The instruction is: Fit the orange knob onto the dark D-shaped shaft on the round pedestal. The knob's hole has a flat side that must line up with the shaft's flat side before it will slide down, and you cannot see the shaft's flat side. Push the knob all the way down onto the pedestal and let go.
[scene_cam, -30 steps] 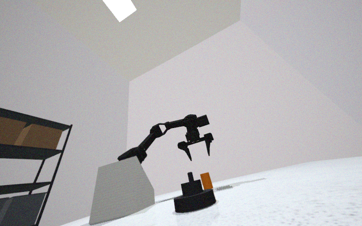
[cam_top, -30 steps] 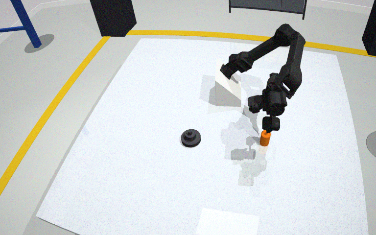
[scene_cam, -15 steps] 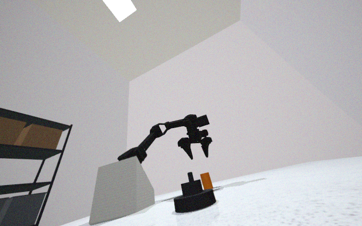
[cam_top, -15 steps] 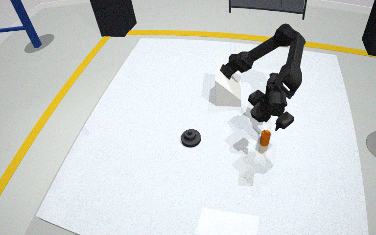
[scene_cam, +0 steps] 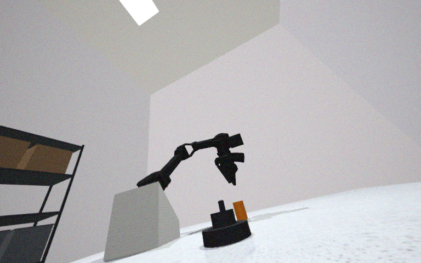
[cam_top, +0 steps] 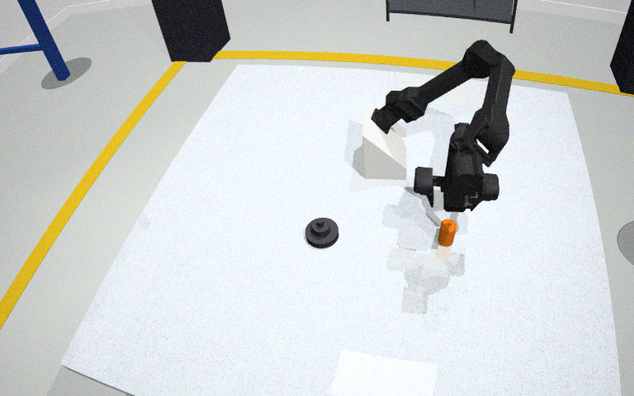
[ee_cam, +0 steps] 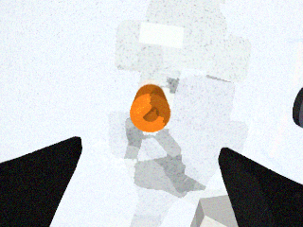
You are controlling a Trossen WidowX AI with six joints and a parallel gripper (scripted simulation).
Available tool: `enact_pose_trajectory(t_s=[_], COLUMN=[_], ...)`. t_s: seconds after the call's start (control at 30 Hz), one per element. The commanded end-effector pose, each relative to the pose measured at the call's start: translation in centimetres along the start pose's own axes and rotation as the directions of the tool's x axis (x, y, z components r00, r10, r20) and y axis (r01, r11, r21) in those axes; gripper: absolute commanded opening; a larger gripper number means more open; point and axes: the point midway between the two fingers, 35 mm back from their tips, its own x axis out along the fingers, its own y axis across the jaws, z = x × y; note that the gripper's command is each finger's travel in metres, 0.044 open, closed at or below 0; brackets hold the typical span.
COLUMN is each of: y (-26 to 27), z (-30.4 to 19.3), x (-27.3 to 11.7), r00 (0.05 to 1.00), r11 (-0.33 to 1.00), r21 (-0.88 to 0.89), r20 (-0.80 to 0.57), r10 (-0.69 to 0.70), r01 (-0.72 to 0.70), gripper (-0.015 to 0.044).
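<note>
The orange knob (cam_top: pixel 447 233) (scene_cam: pixel 240 210) (ee_cam: pixel 150 111) stands upright on the white table, with its hole facing up. The wrist view shows a dark opening in its top; which way the flat faces is hard to tell. My gripper (cam_top: pixel 450 205) (scene_cam: pixel 233 182) (ee_cam: pixel 151 150) is open and empty, pointing down above the knob, touching nothing. In the wrist view the knob lies between the fingers sideways, a little beyond the tips. The dark round pedestal (cam_top: pixel 322 242) (scene_cam: pixel 226 234) (ee_cam: pixel 299 110) stands apart from the knob, its shaft (cam_top: pixel 320 224) (scene_cam: pixel 221 206) upright and bare.
A pale sloped block (cam_top: pixel 384 162) (scene_cam: pixel 136 223) (ee_cam: pixel 217 211) stands under the arm's base. Beyond the table (cam_top: pixel 224 280) are dark boxes (cam_top: pixel 191 30), a blue post (cam_top: pixel 45 41) and a shelf rack (scene_cam: pixel 40 173). Arm shadows fall around the knob.
</note>
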Motion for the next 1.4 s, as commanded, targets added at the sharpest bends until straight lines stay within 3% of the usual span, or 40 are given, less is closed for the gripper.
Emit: enact_pose_trajectory(t_s=[0.0,0.17,0.3,1.37], y=[0.1,0.1,0.1,0.2], z=[0.0,0.0,0.0,0.2], x=[0.0,0.3,3.5,8.3], r00=[1.0,1.0,1.0,1.0], r11=[0.997,0.997,0.997,0.997], r21=[-0.081,-0.081,-0.082,-0.083], r20=[0.0,0.0,0.001,0.001], r10=[0.006,0.006,0.008,0.008], r01=[-0.006,-0.006,-0.008,-0.008], gripper=[0.044,0.044,0.044,0.044])
